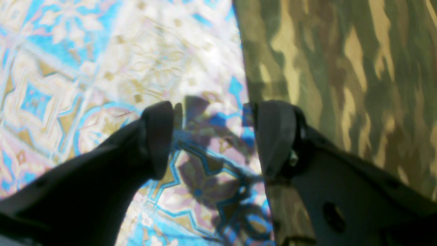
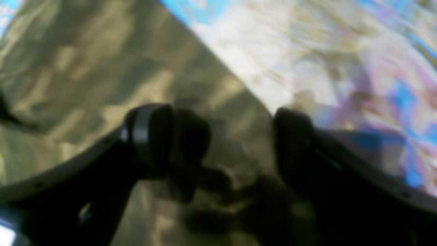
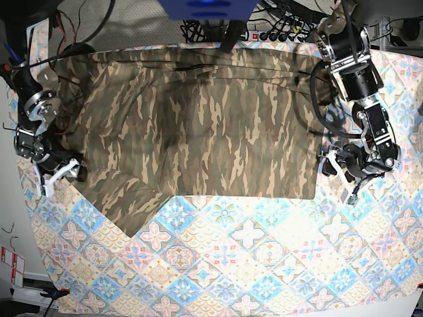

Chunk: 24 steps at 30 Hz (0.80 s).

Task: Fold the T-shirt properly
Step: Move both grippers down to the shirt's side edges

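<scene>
Camouflage T-shirt (image 3: 198, 125) of soft, blotched olive, brown and tan cloth, spread flat on the blue-and-cream tile-patterned tablecloth (image 3: 251, 264) covering the desk. Left claw (image 1: 213, 136), jaws apart and empty, straddles the shirt's edge; right claw (image 2: 222, 143), likewise open, hangs over its opposite edge. Cables (image 3: 277, 30) lie behind.

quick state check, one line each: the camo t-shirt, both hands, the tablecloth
T-shirt: spread flat on the table, not yet folded, one sleeve angled out toward the near edge.
Left hand: open, holding nothing, jaws astride the shirt's side edge.
Right hand: open, holding nothing, low over the shirt's opposite edge.
Tablecloth: lying flat under the shirt.
</scene>
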Available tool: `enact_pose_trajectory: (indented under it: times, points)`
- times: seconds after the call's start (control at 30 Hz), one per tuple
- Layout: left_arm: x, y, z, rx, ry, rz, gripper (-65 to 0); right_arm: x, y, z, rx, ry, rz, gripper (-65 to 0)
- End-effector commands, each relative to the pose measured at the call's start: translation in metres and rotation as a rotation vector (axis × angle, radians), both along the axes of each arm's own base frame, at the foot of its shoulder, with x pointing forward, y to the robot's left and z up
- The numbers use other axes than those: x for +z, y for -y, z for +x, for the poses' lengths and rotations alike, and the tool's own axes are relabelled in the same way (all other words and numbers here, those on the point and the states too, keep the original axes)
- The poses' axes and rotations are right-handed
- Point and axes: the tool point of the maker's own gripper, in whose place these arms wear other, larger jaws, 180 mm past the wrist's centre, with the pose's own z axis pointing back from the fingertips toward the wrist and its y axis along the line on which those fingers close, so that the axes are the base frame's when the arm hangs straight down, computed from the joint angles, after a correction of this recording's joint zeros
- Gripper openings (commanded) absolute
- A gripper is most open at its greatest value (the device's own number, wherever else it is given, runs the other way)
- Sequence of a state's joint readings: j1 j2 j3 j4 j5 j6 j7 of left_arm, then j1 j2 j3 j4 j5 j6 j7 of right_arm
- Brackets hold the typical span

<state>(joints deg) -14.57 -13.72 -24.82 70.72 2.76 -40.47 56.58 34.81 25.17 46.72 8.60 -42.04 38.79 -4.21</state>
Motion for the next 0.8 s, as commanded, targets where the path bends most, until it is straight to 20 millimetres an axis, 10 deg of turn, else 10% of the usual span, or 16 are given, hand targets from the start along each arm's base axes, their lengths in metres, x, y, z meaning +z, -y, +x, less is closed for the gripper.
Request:
enact_pose_trajectory:
  times: [0.0, 0.4, 0.77]
  points:
    - [0.020, -0.013, 0.014, 0.013, 0.056, 0.026, -26.5, 0.006, 0.007, 0.002, 0.008, -0.006, -0.009, -19.8]
    - [0.034, -0.019, 0.030, 0.016, 0.107, 0.026, -26.5, -0.018, -0.025, -0.015, 0.107, -0.115, 0.012, -20.1]
    - [-0.011, 0.021, 0.073, 0.048, 0.097, -0.273, -26.5, -0.025, -0.045, -0.016, 0.140, -0.140, 0.028, -20.1]
